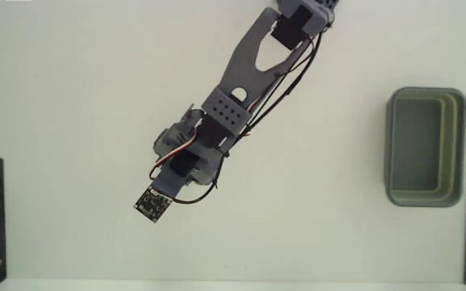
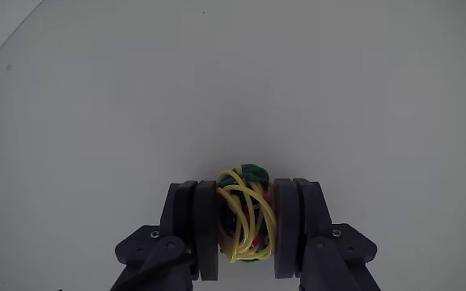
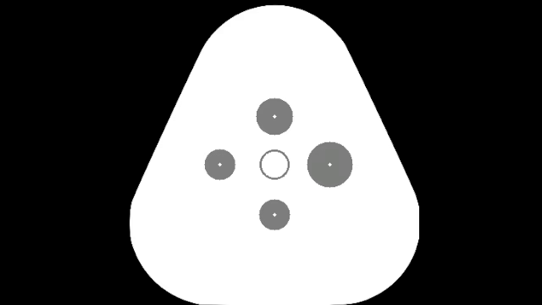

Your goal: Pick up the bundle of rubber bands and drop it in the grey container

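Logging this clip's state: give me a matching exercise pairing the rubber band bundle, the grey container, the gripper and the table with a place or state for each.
Column one:
1. bundle of rubber bands
2. grey container
3. gripper
4. table

Column two:
A. empty, at the right edge of the fixed view
B. white and bare where visible
C. squeezed between two dark pads
D. shut around the yellow clump

Pairs: 1-C, 2-A, 3-D, 4-B

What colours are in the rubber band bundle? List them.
Mostly yellow, some green and red; the wrist view shows the bundle best.
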